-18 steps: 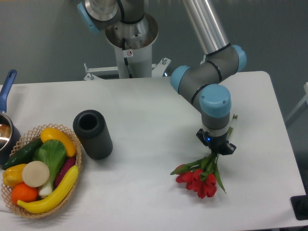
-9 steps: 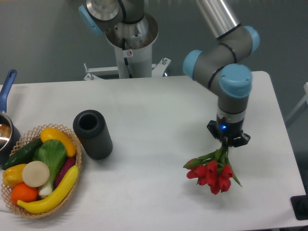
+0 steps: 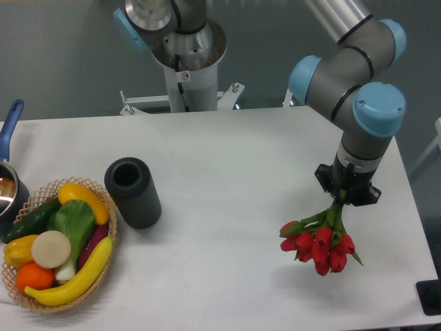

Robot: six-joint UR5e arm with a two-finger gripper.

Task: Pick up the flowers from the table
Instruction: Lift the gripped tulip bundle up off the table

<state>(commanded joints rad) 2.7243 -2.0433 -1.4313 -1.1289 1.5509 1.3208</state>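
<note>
Since a moment ago my gripper [image 3: 344, 201] has drifted toward 3 o'clock, clamped on the flowers [image 3: 319, 243], blooms dangling over the table [image 3: 227, 179] at about 4 o'clock.

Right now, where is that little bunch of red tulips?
The bunch of red tulips hangs by its stems from the gripper, over the right side of the white table, far from the wicker basket.
</note>
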